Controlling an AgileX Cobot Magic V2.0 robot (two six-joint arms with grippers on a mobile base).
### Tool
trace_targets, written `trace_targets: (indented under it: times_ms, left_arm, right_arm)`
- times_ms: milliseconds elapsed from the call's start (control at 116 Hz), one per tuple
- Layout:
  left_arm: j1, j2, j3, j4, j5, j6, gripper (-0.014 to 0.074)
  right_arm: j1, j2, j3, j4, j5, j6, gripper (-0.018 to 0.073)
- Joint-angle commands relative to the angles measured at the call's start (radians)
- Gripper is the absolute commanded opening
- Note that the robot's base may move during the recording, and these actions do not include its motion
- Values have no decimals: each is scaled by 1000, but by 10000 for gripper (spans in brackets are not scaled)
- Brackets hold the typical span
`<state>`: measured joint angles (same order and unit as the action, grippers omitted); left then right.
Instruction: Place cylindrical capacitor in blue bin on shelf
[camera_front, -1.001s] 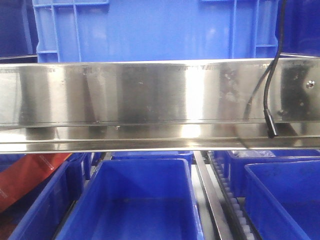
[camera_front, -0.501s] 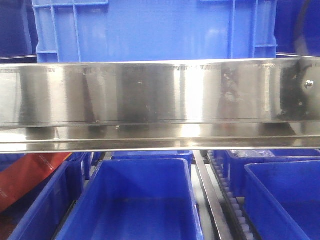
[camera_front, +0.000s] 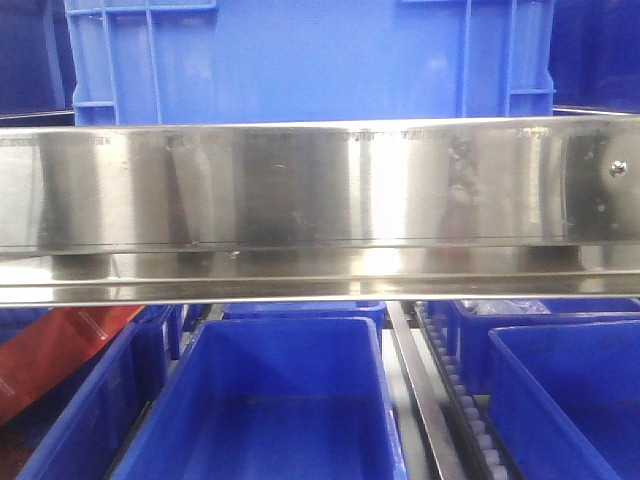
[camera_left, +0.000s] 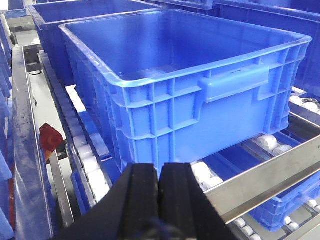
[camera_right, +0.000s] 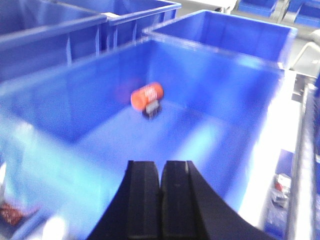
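Lying in smooth blue bin (camera_right: 220, 75), orange cylindrical capacitor (camera_right: 147, 95)

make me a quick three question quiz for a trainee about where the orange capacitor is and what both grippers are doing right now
1. True or false: the cylindrical capacitor lies inside a blue bin in the right wrist view.
2. How do the jaws of the right gripper stand?
A. wide open
B. closed together, empty
C. clamped on the capacitor
3. Fill in: in the left wrist view, the left gripper, jaws closed, faces an empty blue ____ on the shelf rollers.

Key: 1 true; 2 B; 3 bin.
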<state>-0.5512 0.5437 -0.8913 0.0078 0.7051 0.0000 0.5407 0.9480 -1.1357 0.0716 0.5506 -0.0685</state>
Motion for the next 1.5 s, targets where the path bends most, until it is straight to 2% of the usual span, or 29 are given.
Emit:
trace_targets:
  times_ms: [0,207,414,1053,1174,1243,1320,1493]
  left_arm:
    - [-2,-5,0,-8,-17,-11,-111]
    - [-2,-5,0,-8,-17,-11,-111]
    - [-2,-5,0,-8,-17,-11,-111]
    - [-2,-5,0,-2,-17,-11,-111]
    - [0,-11,7,20,-17,-11,-111]
    - [36,-33,30,37,-31,-11,-111]
    - [103,-85,102,17,-81,-11,-111]
    - [273,-237,360,17,-299,0,-111]
  right_arm:
    - [2,-110,134,-13,-90,-1,-167]
    - [2,-347,399,-25,-165,-1,-167]
    - [2,-508,537,-25,-204,-1,-167]
    - [2,-540,559,-25,-212,-1,-167]
    - [2,-540,559,-25,-214,-1,-167]
    - [2,-540,559,-25,-216,-1,-167]
    - [2,-540,559,-25,-218,-1,-167]
    - [2,-540,559,-25,-220,-1,-167]
